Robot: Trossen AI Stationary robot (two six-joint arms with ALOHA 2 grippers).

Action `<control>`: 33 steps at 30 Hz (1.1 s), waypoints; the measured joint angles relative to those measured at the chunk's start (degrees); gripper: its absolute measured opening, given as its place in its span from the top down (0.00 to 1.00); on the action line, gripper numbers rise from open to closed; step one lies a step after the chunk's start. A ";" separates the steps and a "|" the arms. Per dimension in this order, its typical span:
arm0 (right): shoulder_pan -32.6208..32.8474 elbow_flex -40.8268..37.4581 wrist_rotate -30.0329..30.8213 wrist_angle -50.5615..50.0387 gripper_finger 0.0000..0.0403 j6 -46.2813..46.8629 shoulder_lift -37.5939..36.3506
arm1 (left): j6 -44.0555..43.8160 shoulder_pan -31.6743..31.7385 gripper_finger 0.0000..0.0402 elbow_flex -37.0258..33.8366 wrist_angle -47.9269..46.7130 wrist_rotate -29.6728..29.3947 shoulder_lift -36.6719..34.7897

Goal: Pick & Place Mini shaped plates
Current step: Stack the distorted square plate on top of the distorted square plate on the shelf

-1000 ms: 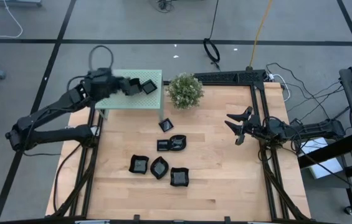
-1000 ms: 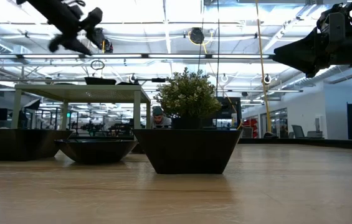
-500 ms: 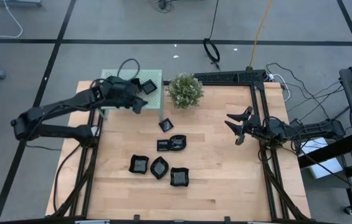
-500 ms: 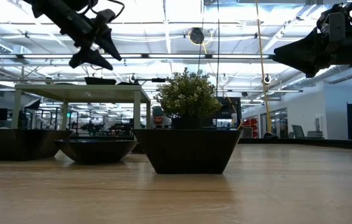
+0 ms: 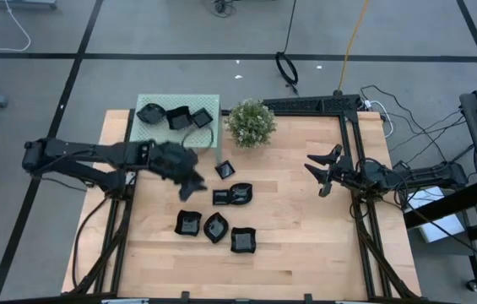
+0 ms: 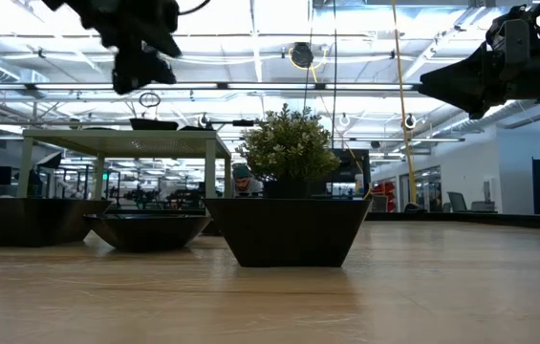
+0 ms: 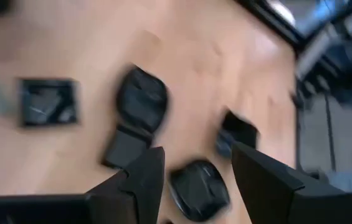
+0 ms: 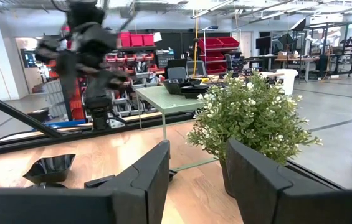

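plates (image 6: 289,229) on table (image 6: 365,296) | plant (image 6: 289,143) behind | left pincer (image 6: 140,72) overhead (nothing held)

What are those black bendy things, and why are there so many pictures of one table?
They are two robot arms. Each ends in a gripper with two jaws, and both are open and empty. One camera looks down from above, one sits low on the table, and one rides on each wrist. The left gripper hangs above the loose little black plates on the wooden table. A few plates sit on the small green stand beside the potted plant. The right gripper waits at the table's right edge.
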 joint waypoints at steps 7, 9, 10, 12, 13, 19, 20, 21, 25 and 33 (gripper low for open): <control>-0.01 0.00 0.01 0.02 0.64 0.01 0.00 | 7.82 -13.38 0.52 0.01 -2.75 -5.63 2.33; 0.00 0.00 -0.01 0.09 0.64 0.01 0.01 | 11.32 -16.15 0.52 0.14 -4.94 -8.14 3.75; -0.01 0.00 0.01 0.04 0.64 0.01 -0.01 | 12.89 -17.33 0.52 0.00 -7.03 -9.30 4.53; -0.01 0.00 0.00 0.06 0.64 0.00 0.01 | 15.74 -18.91 0.52 -0.08 -8.67 -11.57 6.48; 0.00 0.00 0.01 0.33 0.64 0.01 0.02 | 17.00 -19.39 0.52 0.06 -9.10 -12.40 7.50; -0.01 0.00 0.04 0.37 0.64 0.00 0.09 | 20.30 -20.06 0.52 0.00 -13.50 -14.69 13.58; -0.01 0.00 0.01 0.22 0.64 -0.01 0.12 | 20.33 -20.03 0.52 0.00 -14.24 -14.83 14.46; 0.00 0.00 0.01 0.20 0.64 0.01 0.18 | 20.33 -20.02 0.52 0.00 -14.60 -15.06 15.46; -0.02 0.00 0.01 0.02 0.64 -0.01 0.17 | 20.33 -20.04 0.52 0.00 -17.19 -15.16 18.90; 0.00 0.00 0.00 0.07 0.64 0.01 0.15 | 20.87 -20.02 0.52 0.01 -18.38 -13.10 23.88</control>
